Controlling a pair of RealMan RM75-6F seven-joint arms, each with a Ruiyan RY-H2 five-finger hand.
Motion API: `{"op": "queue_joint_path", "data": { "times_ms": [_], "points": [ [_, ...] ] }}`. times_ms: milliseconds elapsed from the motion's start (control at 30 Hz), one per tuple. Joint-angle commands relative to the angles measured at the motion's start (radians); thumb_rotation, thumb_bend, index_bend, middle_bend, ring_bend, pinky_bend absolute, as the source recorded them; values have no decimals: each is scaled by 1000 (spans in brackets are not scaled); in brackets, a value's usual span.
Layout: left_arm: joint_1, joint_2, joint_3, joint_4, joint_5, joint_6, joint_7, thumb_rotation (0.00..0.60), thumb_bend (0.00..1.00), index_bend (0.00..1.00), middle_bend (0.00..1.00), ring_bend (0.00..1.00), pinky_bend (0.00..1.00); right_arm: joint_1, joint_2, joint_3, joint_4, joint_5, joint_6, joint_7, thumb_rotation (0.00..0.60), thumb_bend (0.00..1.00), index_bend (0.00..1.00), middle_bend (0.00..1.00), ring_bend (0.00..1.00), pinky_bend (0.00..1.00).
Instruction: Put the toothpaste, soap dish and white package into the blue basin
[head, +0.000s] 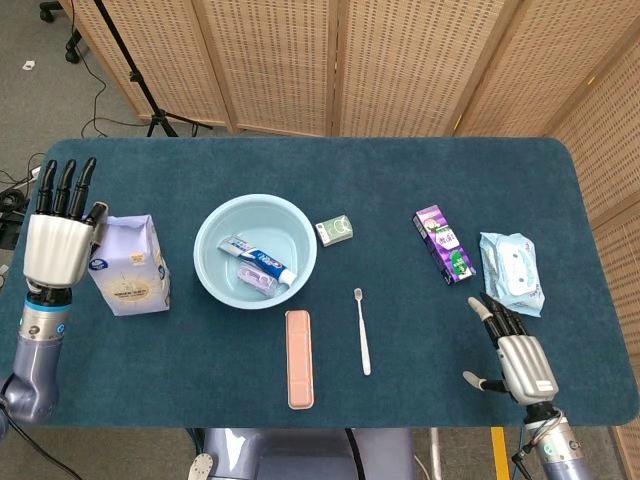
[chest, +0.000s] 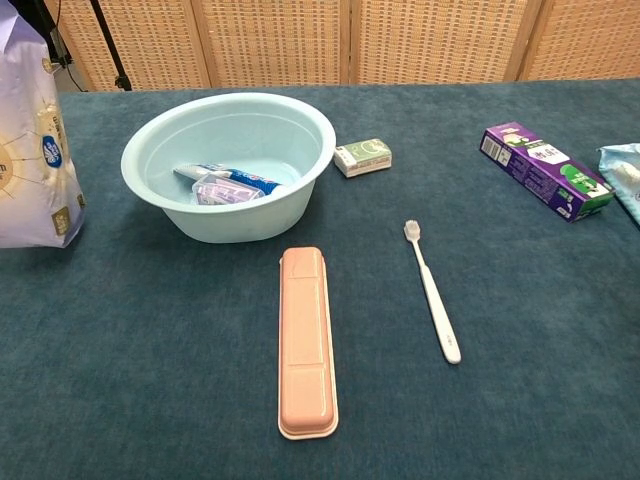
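Head view frames showed, nearest, the right hand (head: 512, 352) at five o'clock, palm down, fingers spread, nothing held. Farther on, the toothpaste (head: 256, 260) and soap dish (head: 255, 277) were seen lying inside the blue basin (head: 215, 230). At nine o'clock the white package (head: 128, 265) was held by the left hand (head: 57, 240), fingers extended upward. It was judged soft and light, best taken by its sides.

Bystanders on the teal desk (head: 400, 180)

Near front edge: pink case (head: 299, 358), lengthwise, with white toothbrush (head: 361, 331) just beside, head pointing away. Farther back, small green box (head: 335, 231). Off to the right, purple box (head: 444, 244), then blue wipes pack (head: 511, 272) near the edge. Behind, wooden lattice screens (head: 330, 60).
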Motion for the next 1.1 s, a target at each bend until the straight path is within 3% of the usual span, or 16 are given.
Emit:
{"op": "queue_joint_path", "data": {
  "times_ms": [33, 500, 833, 1100],
  "points": [
    [-11, 16, -11, -23, -1, 0, 12, 600, 500, 818, 97, 36, 25, 1, 0, 0, 1, 1, -2, 1, 600, 80, 29, 0, 0, 81],
    [-88, 58, -72, -136, -14, -41, 98, 600, 500, 818, 97, 36, 25, 4, 9, 10, 8, 24, -12, 33, 600, 81, 29, 0, 0, 81],
    [-195, 62, -159, -162, -73, -117, 164, 600, 500, 818, 97, 36, 25, 16, 14, 26, 32, 69, -47, 83, 600, 81, 29, 0, 0, 81],
    [-264, 43, -183, -173, -78, -144, 204, 600, 501, 818, 97, 36, 25, 20, 27, 41, 44, 102, -65, 127, 600, 80, 29, 0, 0, 81]
  ]
}}
